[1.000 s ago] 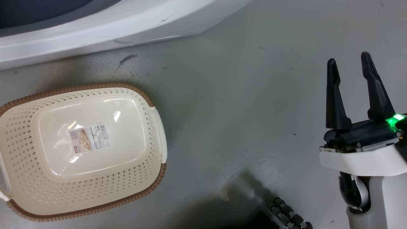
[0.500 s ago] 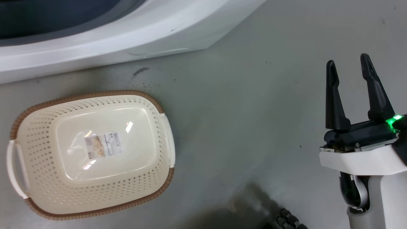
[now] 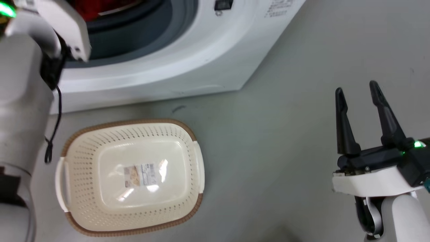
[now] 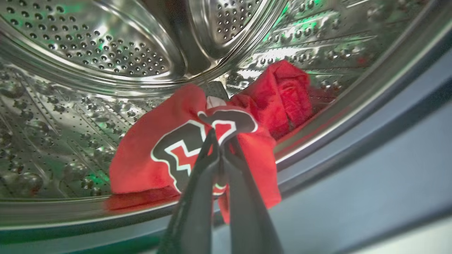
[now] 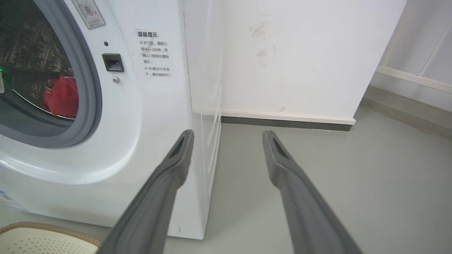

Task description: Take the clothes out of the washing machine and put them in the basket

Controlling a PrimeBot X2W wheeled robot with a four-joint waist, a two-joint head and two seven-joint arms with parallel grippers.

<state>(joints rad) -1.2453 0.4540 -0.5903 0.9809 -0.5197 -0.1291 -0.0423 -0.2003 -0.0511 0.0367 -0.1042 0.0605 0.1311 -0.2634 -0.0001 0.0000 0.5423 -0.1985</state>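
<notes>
Extracting first garment, I judge: empty basket on the floor, right tool spread, idle; left tool clamped on the number-print jersey at the drum lip, plain red garment behind. Next: draw it out, lower over basket.
</notes>
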